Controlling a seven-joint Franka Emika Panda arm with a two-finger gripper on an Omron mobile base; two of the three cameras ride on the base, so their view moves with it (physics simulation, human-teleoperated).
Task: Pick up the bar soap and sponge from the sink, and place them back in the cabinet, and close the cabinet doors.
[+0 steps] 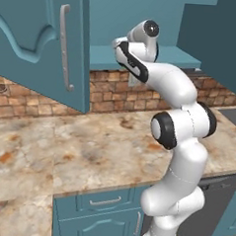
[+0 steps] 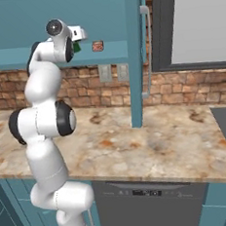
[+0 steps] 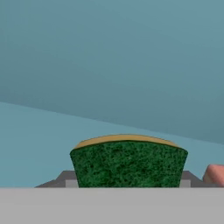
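my hand: my gripper [image 2: 79,34] is up inside the cabinet [image 1: 121,16], just over the teal shelf [image 2: 111,51].
what I hold: my fingers are squeezed tight on the sponge [image 3: 128,161]. It sits between them, green face toward my camera, yellow layer on top.
sponge's long side: it runs across my hand, from one finger to the other.
the bar soap: the bar soap [image 2: 98,46] lies on the shelf already, just beside my hand, on the side toward the right door. In my hand camera a pink corner of it peeks in at the edge.
what matters next: I think I must set the sponge down next to the soap, not on it. The shelf is right under the sponge.
doors: the cabinet doors [image 1: 40,41] stand open on both sides of me, not shut yet.
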